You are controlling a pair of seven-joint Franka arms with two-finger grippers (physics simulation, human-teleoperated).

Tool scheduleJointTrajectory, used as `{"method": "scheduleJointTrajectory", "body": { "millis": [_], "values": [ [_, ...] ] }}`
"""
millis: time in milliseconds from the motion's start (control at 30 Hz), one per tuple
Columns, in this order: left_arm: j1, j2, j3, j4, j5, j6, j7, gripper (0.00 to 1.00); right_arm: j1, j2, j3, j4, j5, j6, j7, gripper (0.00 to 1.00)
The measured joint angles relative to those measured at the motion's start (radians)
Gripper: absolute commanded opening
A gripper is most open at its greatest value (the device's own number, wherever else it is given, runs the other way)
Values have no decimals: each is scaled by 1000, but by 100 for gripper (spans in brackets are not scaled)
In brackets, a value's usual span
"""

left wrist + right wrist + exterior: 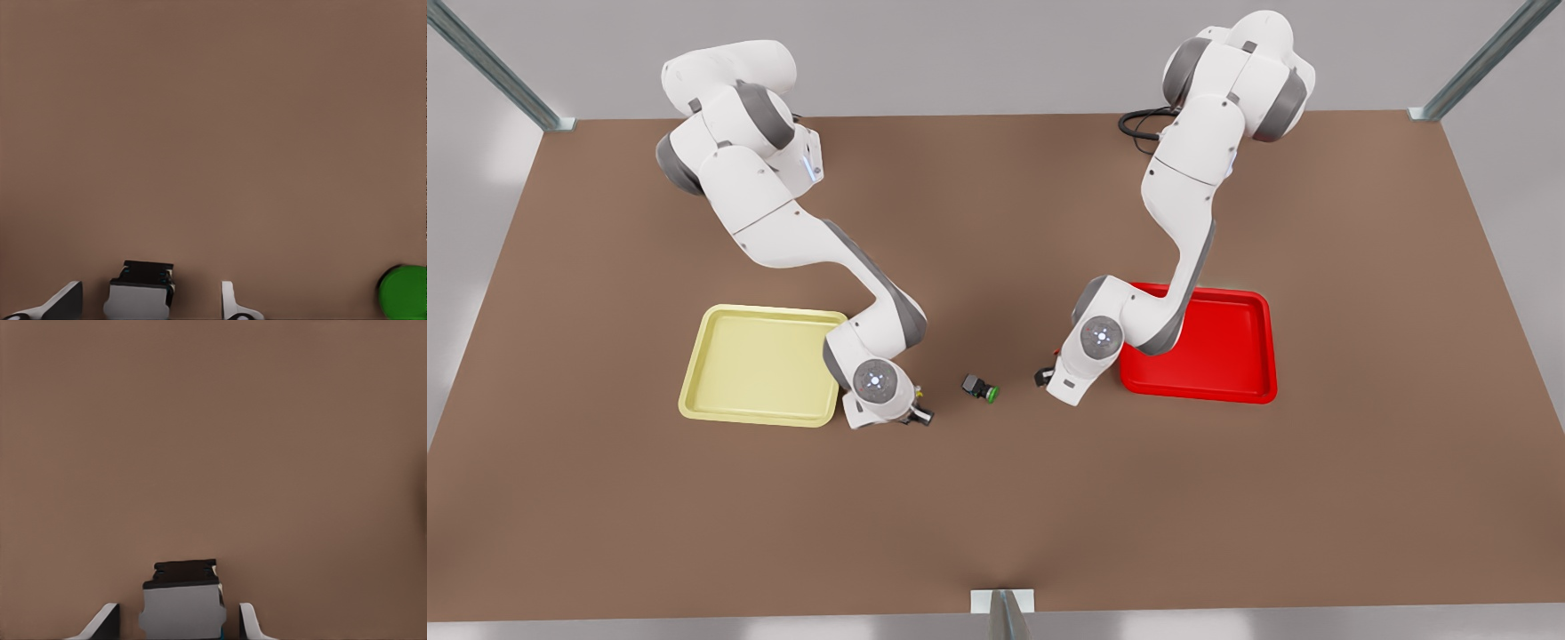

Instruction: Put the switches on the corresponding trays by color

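Both jaws open, each astride a dark grey switch (140, 293) (181, 603), green-capped one (980, 388) between.

bench (996, 498) top: matt brown, smooth, no grain. red tray (1232, 356) glossy plastic; yellow tray (760, 364) plastic, duller sheen. arm shells (783, 222) smooth white plastic, grey joints. corner posts (489, 62) brushed metal. green switch (980, 388): dark matt body, shiny cap.
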Motion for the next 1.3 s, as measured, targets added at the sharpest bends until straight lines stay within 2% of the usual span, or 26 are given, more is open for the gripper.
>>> {"method": "scheduleJointTrajectory", "body": {
  "millis": [567, 600, 633, 667, 767, 867, 900, 1167, 1200, 1233, 1267, 1300],
  "values": [
    [-1, 2, 0, 0, 1, 0, 0, 100, 0, -2, -25, 1, 0, 23, -65, 68],
    [-1, 7, 0, 0, 1, 1, 0, 81, 0, -2, -25, 0, -1, 24, -66, 68],
    [-1, 8, 0, 0, 1, 2, 0, 71, 1, -2, -25, 0, -2, 29, -66, 68],
    [0, 12, 1, 0, 1, 2, 0, 67, 2, 0, -25, -1, -2, 31, -66, 68],
    [1, 18, 0, 6, -1, 2, 0, 67, 5, 2, -23, -11, -3, 31, -66, 67],
    [1, 20, 1, 12, -1, 2, -2, 67, 5, -3, -23, -14, -5, 19, -67, 60],
    [1, 20, 0, 12, -1, 0, -2, 62, 4, -5, -23, -14, -5, 14, -78, 57],
    [1, 17, 5, 15, -2, 0, -2, 61, 3, -3, -23, -13, -5, 15, -80, 56],
    [1, 17, 5, 15, -2, 0, -2, 60, 2, -3, -23, -13, -5, 16, -80, 56],
    [1, 17, 6, 15, -2, 0, -2, 52, 2, -3, -23, -13, -5, 16, -80, 56],
    [1, 17, 6, 20, -2, 0, -2, 49, 2, -3, -23, -13, -5, 15, -80, 56],
    [1, 17, 6, 21, -2, 0, -2, 48, 2, -3, -23, -13, -5, 13, -80, 56]
  ]
}}
